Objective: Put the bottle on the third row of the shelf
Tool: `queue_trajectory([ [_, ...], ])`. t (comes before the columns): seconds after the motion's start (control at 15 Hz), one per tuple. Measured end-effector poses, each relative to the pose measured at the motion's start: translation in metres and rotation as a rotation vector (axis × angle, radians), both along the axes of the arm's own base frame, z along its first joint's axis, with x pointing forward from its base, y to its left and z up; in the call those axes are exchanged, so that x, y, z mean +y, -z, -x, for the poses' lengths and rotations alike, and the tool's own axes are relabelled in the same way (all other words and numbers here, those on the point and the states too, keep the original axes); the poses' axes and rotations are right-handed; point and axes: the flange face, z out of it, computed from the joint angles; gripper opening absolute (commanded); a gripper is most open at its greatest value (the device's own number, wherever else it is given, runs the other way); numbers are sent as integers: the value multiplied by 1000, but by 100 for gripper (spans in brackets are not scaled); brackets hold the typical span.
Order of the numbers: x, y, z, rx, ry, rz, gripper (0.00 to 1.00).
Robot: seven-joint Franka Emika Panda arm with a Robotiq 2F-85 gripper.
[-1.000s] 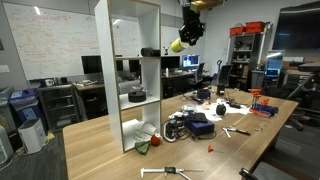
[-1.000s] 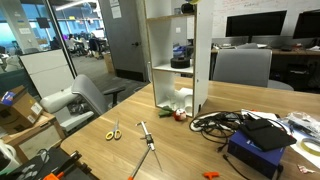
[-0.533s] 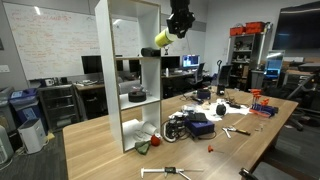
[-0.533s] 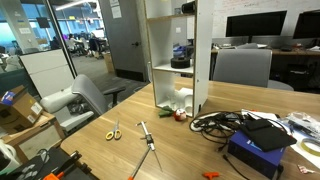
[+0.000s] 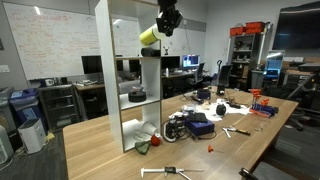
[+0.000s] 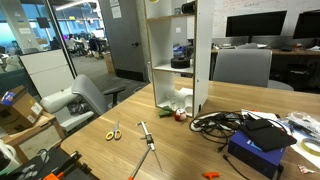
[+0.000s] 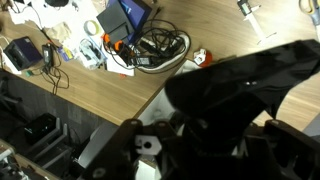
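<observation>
1. the gripper (image 5: 158,29) is high in an exterior view, clamped on the bottle (image 5: 148,36), which juts out at its 8 o'clock, touching no board.
2. the bottle hangs at the front of the shelf (image 5: 128,75), level with the uppermost compartment in view, beside an upright.
3. toward 6 o'clock, a black object (image 5: 137,95) rests on a lower board, and cables (image 5: 178,126) lie on the table (image 5: 95,150).

Black blocky tool (image 5: 161,27) on a dark wrist in an exterior view, glossy black curved housing (image 7: 235,95) filling part of the wrist view, soft highlights along its edges
</observation>
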Motion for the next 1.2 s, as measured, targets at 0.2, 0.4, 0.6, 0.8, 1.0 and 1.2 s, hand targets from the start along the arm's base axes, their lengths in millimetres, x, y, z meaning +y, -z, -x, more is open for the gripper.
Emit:
queue_trajectory([
  [0.2, -3, 10, -34, -32, -66, 51, 1],
  [0.4, -8, 23, -70, -88, -109, 94, 1],
  [0.6, -11, 30, -102, -161, -144, 134, 1],
  [0.8, -8, 31, -126, -233, -182, 148, 1],
  [1.0, 1, 36, -145, -279, -212, 136, 1],
  [1.2, 8, 43, -163, -309, -232, 128, 1],
])
